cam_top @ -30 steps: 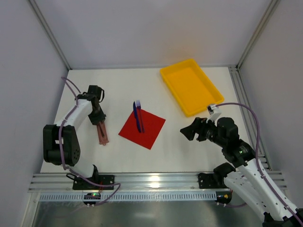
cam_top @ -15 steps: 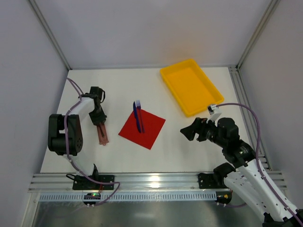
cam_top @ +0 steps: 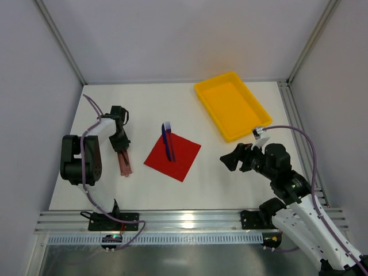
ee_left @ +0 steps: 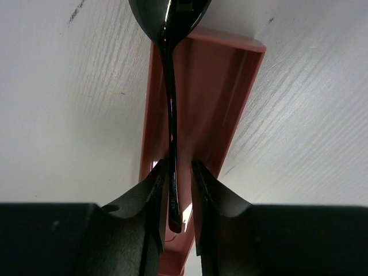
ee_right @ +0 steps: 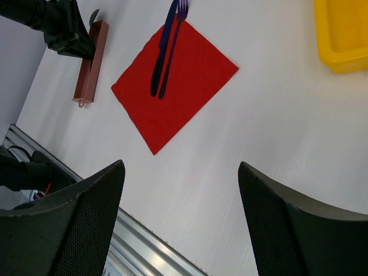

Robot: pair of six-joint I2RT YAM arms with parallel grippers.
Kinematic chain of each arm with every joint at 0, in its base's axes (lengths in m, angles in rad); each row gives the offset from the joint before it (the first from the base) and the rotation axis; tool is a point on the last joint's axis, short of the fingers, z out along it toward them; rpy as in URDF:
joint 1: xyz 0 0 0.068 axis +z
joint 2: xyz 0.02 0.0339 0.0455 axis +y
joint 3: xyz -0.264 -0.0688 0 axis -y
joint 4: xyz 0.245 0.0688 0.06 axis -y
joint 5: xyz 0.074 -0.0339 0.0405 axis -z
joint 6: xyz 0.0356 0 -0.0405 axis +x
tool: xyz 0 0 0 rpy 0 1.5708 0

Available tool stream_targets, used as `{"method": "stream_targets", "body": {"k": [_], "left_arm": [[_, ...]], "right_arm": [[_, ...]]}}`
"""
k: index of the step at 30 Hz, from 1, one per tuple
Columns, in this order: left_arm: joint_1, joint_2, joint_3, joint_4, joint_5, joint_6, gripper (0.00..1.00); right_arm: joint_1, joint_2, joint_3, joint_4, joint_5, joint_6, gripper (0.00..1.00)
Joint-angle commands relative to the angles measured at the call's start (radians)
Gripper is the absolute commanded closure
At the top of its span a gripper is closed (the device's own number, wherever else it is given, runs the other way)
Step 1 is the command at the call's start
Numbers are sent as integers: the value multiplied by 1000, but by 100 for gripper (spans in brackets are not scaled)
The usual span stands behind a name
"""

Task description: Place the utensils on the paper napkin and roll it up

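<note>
brownish-red holder (ee_left: 230,92): black spoon (ee_left: 171,103) lies in it | left gripper (ee_left: 179,190): jaws narrowly apart astride its handle | right gripper (ee_right: 179,172): jaws wide, holding nothing | yellow tray (cam_top: 230,106): far right of worktop (cam_top: 218,172)

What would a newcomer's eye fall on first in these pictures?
The bright red napkin mid-table, with blue-purple cutlery lying across its far corner. Next, the yellow tray at the far right, and the left gripper straddling a black spoon over a brownish-red holder.
</note>
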Motion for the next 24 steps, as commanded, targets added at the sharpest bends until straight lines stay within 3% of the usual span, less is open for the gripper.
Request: {"method": "stream_targets", "body": {"k": [1,10,19,24], "left_arm": [[8,13,-7,35,-16,1,75],[8,3,35,-50,-54,1,100],[-6,-103,90,-141,-16,10,100],[-66,-154,121,-190,-25,18,100]], "right_arm": [[4,-5,24,-2,25,-33,20],[3,-8,31,-13,25,-34,20],[3,-2,35,-16,30,-22,20],[3,6,38,-25,30,-23,20]]}}
